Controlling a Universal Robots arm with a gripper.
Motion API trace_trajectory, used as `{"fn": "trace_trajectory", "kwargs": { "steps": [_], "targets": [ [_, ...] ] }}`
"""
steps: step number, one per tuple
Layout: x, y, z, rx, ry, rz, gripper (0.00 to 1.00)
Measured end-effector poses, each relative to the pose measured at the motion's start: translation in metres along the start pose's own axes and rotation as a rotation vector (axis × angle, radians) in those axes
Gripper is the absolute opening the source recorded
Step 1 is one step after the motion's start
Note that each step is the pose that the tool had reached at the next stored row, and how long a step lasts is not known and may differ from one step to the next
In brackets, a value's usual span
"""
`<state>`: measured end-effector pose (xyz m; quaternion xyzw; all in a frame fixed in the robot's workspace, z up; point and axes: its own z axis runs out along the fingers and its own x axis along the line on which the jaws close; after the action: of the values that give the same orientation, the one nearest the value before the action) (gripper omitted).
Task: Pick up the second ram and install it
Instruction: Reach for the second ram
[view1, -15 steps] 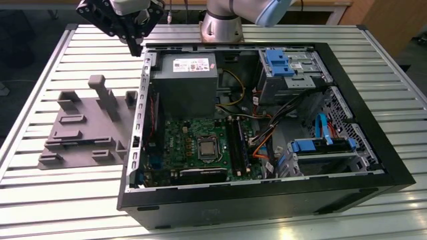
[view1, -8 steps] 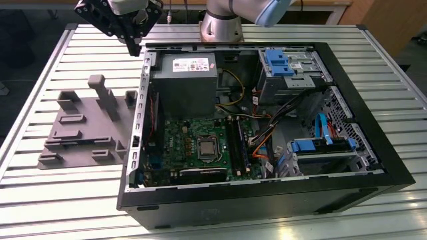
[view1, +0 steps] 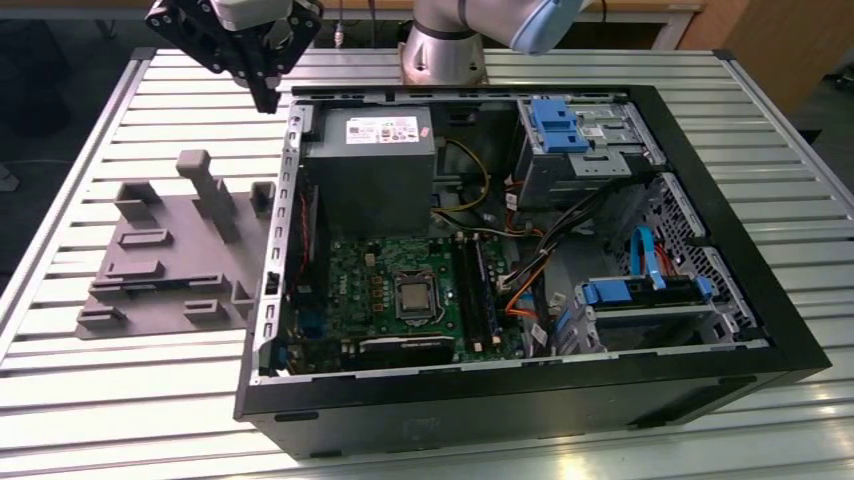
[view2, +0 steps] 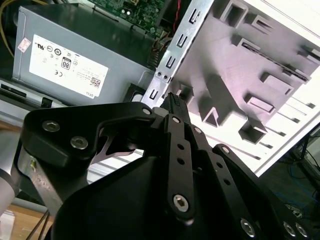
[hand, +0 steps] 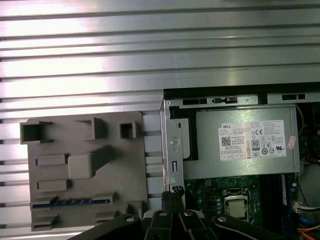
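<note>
The fingers (view2: 175, 125) are drawn together with nothing visible between them. In the exterior view they (view1: 267, 90) hang above the slatted tabletop (view1: 134, 400) by the far corner of the open computer case (view1: 534, 400), at that view's left. In the first wrist view their dark tips (hand: 172, 197) sit over the case's metal edge, between the grey holder block (hand: 85, 170) and the power supply (hand: 235, 145). The second ram (hand: 70, 201) lies in a long narrow slot of the holder block, at the end away from its upright posts. It shows as a thin stick with a row of small bluish chips, and it is apart from the fingers and not touched by them. The holder block (view1: 174, 250) rests flat on the tabletop just beside the case wall, at the exterior view's left. Inside the case the grey power supply (view1: 374, 175) fills the far corner, and the green circuit board (view1: 380, 270) lies on the case floor in front of it, with a square processor socket (view1: 416, 297) near its middle. Long black memory slots (view1: 474, 290) run beside that socket; whether a stick sits in them I cannot tell. Two blue drive caddies (view1: 561, 125) (view1: 627, 292) stand in the bays along the side at the exterior view's right, and orange cables (view1: 527, 275) loop between them and the board.
</note>
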<state>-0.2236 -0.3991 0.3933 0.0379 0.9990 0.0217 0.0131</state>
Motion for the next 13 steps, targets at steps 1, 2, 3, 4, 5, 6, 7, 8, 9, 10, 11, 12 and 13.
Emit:
{"fn": "trace_trajectory", "kwargs": {
  "steps": [1, 2, 3, 4, 5, 6, 7, 8, 9, 10, 11, 12, 13],
  "targets": [
    [0.0004, 0.0, 0.0, 0.0, 0.0, 0.0, 0.11],
    [0.0008, -0.0001, 0.0, 0.0, 0.0, 0.0, 0.11],
    [0.0011, -0.0001, 0.0, 0.0, 0.0, 0.0, 0.11],
    [0.0015, -0.0001, 0.0, 0.0, 0.0, 0.0, 0.11],
    [0.0019, -0.0001, -0.0001, 0.0001, 0.0, 0.0, 0.11],
    [0.0023, -0.0002, -0.0001, 0.0, 0.0, 0.0, 0.11],
    [0.0026, -0.0002, -0.0001, 0.0, 0.0, 0.0, 0.11],
    [0.003, -0.0002, -0.0001, 0.0, 0.0, 0.0, 0.11],
    [0.0034, -0.0002, -0.0001, 0.0001, 0.0, 0.0, 0.11],
    [0.0039, -0.0003, -0.0001, 0.0001, 0.0001, 0.0, 0.11],
    [0.0043, -0.0003, -0.0002, 0.0001, 0.0001, 0.0, 0.11],
    [0.0047, -0.0003, -0.0002, 0.0001, 0.0, 0.0, 0.11],
    [0.0051, -0.0004, -0.0002, 0.0, 0.0, 0.0, 0.11]
  ]
}}
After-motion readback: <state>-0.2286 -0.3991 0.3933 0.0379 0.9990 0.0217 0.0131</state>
